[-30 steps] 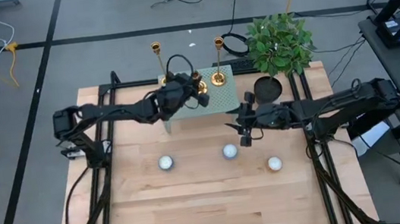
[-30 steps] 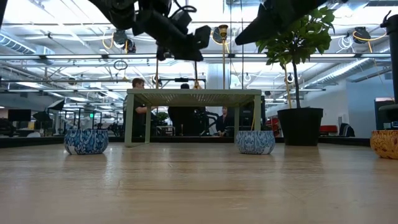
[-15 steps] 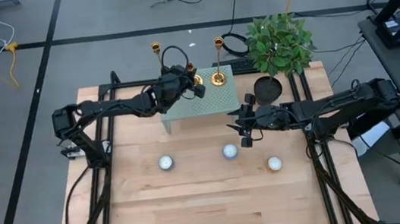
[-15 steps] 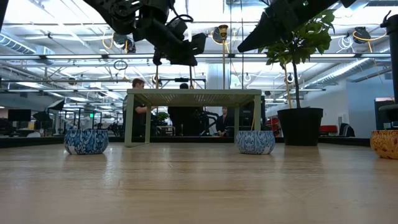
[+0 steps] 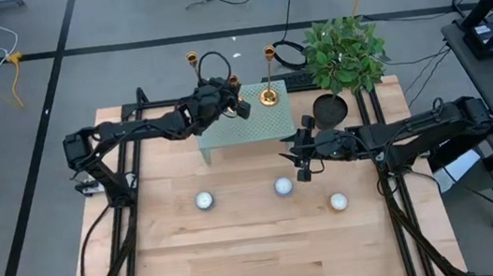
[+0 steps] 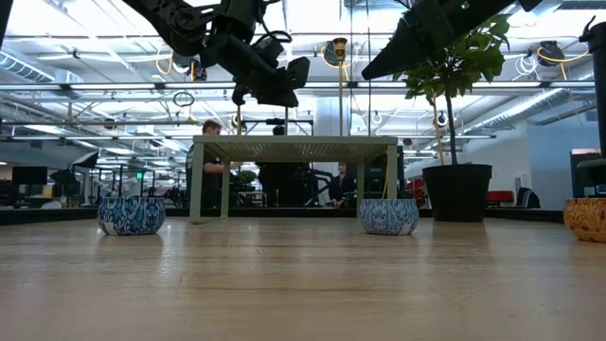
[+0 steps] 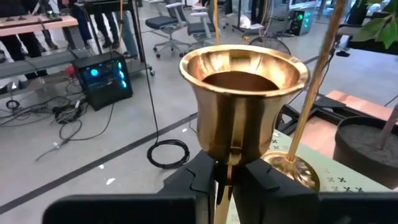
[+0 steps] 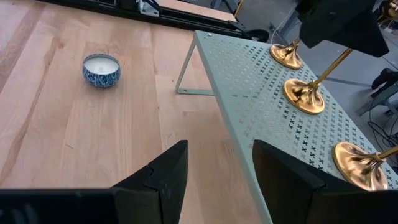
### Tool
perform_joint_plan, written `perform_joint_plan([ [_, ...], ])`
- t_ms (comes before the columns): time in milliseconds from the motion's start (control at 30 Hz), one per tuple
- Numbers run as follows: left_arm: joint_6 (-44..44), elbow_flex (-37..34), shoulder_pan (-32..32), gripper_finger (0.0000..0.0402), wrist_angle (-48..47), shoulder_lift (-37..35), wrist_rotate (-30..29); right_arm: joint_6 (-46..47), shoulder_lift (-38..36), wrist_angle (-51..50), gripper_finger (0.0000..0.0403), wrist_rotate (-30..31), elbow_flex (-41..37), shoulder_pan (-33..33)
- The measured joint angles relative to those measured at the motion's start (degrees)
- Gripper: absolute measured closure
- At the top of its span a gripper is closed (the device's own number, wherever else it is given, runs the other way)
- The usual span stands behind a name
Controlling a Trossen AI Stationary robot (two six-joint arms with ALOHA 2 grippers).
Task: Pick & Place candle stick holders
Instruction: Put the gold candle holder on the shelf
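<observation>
Three brass candle stick holders are at the pale green perforated stand (image 5: 245,124) at the table's far edge. The left one (image 5: 192,62) and the right one (image 5: 269,74) stand by their round bases on it. My left gripper (image 5: 230,95) is above the stand, shut on the middle holder (image 7: 244,102). My right gripper (image 5: 296,157) is open and empty, hovering over the wood by the stand's near right corner; it also shows in the right wrist view (image 8: 217,180). My left gripper pinches the middle holder's thin stem (image 7: 222,186) just under its cup top, between the two fingers. The fingers come from the table's left and lie across the stem. The holder is upright; its base (image 8: 305,93) looks to be on the stand, but I cannot tell whether it touches.
Three small white tea-lights in patterned tins (image 5: 204,200) (image 5: 283,186) (image 5: 338,201), two blue and the right one orange-brown, sit on the wood near the middle. A potted plant (image 5: 344,51) stands at the far right, beside the stand. People and desks show in the room beyond.
My left gripper has gone toward the table's far edge over the stand, carrying the middle holder upright with it.
</observation>
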Motion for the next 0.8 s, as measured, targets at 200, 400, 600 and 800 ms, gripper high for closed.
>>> perform_joint_plan([
  [200, 1.21, 0.0, 0.17, 0.0361, -0.03, 0.0, 0.04, -0.01, 0.0, 0.0, 0.0232, -0.02, 0.0, 0.0],
  [400, 1.48, 0.0, 0.17, 0.036, -0.04, 0.0, 0.06, -0.01, 0.0, 0.0, 0.0232, -0.02, 0.0, 0.0],
  [600, 2.51, 0.0, 0.15, 0.0347, -0.01, 0.0, 2.43, 0.62, 0.0, 0.0, 0.0232, -0.02, 0.0, 0.0],
  [800, 2.72, -0.02, 0.46, 0.0283, -0.04, 0.02, 2.18, 0.61, 0.0, 0.0, 0.0232, -0.02, 0.0, 0.0],
])
